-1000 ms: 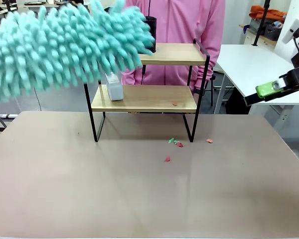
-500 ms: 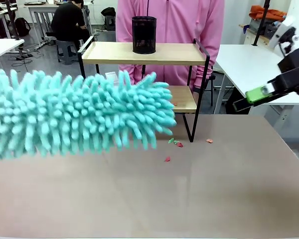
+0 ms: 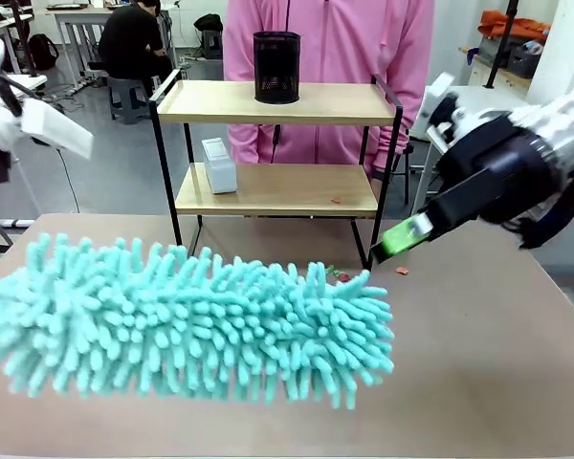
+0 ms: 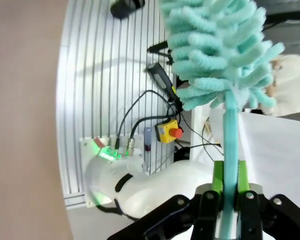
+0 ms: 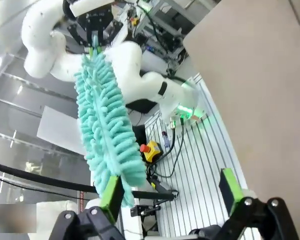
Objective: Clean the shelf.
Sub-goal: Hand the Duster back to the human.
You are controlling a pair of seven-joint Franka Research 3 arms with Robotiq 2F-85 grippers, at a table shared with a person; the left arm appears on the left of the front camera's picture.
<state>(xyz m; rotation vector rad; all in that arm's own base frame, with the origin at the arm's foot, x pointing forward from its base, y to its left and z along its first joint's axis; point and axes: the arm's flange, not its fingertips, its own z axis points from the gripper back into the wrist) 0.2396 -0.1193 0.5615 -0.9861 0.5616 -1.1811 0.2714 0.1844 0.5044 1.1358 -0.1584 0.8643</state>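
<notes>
Front view has the shelf (image 3: 277,143) standing upright at the far side of the tabletop (image 3: 478,363), its two wooden boards running left to right, a black mesh cup (image 3: 276,66) on the top board and a small white box (image 3: 219,164) on the lower one, with the person in pink (image 3: 327,43) close behind it. Nearer the camera a teal duster (image 3: 187,320) lies across the picture, well short of the shelf, while the right end effector (image 3: 402,234) hangs near the shelf's right legs. Left wrist view adds that the left end effector (image 4: 229,180) is clamped on the duster's handle, and right wrist view that the right end effector's green pads (image 5: 230,186) stand wide apart, holding nothing.
</notes>
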